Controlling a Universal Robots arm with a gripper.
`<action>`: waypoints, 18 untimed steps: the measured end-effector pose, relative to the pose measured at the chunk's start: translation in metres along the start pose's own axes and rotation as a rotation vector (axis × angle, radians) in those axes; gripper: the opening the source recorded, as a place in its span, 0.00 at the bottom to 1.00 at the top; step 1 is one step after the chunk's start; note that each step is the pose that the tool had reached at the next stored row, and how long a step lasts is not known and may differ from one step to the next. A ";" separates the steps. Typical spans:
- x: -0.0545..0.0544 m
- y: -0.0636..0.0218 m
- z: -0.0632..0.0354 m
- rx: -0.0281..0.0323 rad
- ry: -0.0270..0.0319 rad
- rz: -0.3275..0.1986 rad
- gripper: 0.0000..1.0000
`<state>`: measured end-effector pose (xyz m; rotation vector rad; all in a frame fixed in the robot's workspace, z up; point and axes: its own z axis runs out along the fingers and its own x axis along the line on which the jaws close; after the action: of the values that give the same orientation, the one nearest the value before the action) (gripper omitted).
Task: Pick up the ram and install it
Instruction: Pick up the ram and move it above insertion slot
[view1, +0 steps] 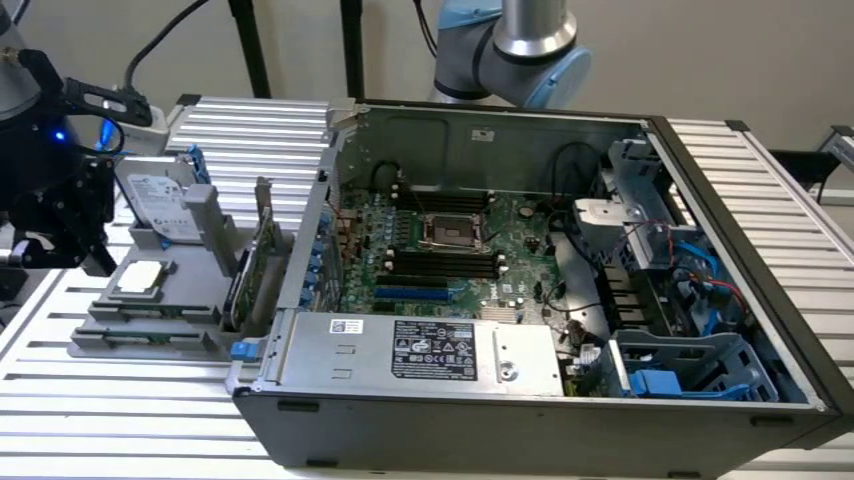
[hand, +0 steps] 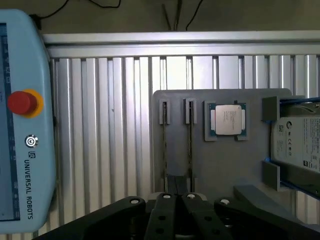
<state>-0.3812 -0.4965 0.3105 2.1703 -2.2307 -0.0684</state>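
On the grey parts holder (hand: 250, 170), two narrow slots each hold a thin dark strip standing edge-on. These look like the ram (hand: 164, 145), with a second stick (hand: 190, 145) beside it. My gripper (hand: 177, 197) hangs above the near end of those slots, its black fingers (hand: 165, 212) pressed together with nothing seen between them. In the exterior view the gripper (view1: 60, 235) is at the far left, beside the holder (view1: 147, 325). The open computer case (view1: 534, 400) shows the motherboard's black memory slots (view1: 441, 265).
A square silver processor (hand: 226, 120) and a hard drive (hand: 295, 145) also sit on the holder. An upright green expansion card (view1: 260, 265) stands in the holder, at its side nearest the case. A Universal Robots teach pendant (hand: 22, 150) with a red stop button lies on the slatted table (hand: 110, 140).
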 end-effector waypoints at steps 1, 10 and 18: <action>0.001 -0.0004 0.0004 0.0000 0.0001 -0.003 0.12; 0.009 -0.0034 0.0036 -0.0002 0.0010 -0.022 0.36; 0.009 -0.0041 0.0098 -0.0002 0.0013 -0.028 0.36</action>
<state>-0.3779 -0.5057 0.3004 2.2014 -2.1994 -0.0679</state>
